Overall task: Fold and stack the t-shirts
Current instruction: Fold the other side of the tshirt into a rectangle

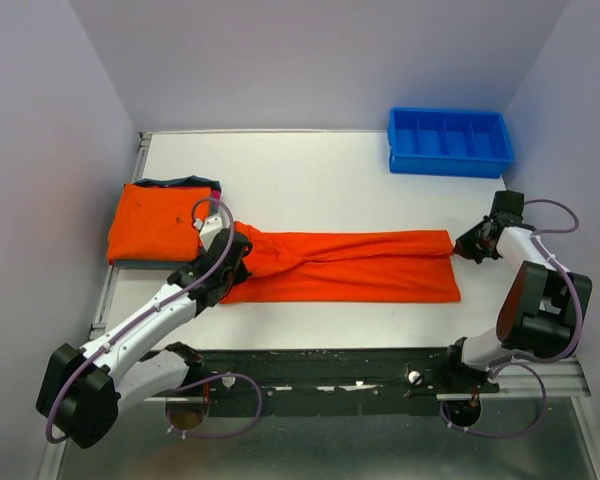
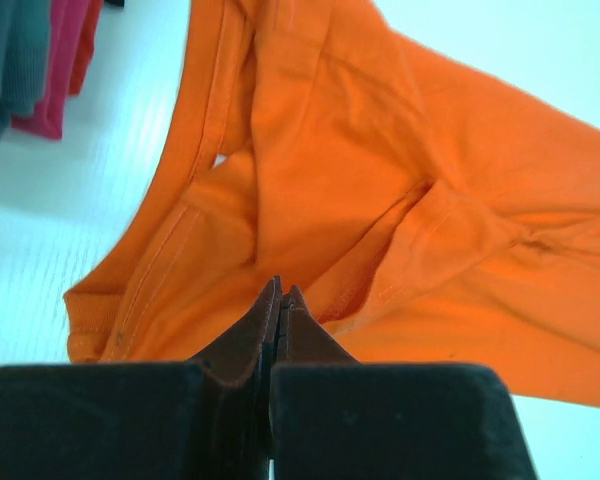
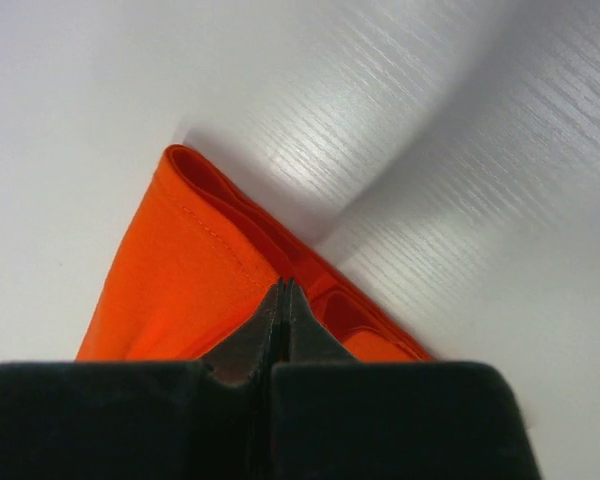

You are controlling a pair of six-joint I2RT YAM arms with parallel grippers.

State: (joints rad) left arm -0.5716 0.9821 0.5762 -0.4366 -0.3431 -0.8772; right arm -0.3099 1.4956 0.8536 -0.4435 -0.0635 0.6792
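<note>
- Both pincers are pinched fully closed on cloth. The left pincer (image 1: pixel 232 250) clamps the bunched end of the orange t-shirt (image 1: pixel 350 265), and the right pincer (image 1: pixel 458 243) nips the layered corner at the opposite end.
- The orange t-shirt lies across the middle of the desk (image 1: pixel 310 170), drawn out between the two arms as a long band, apparently folded lengthwise. Its right end is flat and its left end is gathered into creases.
- Done so far: a stack (image 1: pixel 155 225) of folded t-shirts sits at the desk's left edge, with an orange one on top. Teal and pink-red edges peek out along its far side.
- Left to do, as I judge it: the band needs folding across its length and setting on the stack. This shirt looks roughly midway.
- Hard to make out: the number of shirts in the stack cannot be counted. The left arm covers the spot where the band's end comes near the stack, so touching or apart is unclear. Whether the left end is collar or hem, I cannot tell.
- The blue bin (image 1: pixel 448 140) stands at the far right, well apart from the cloth.
</note>
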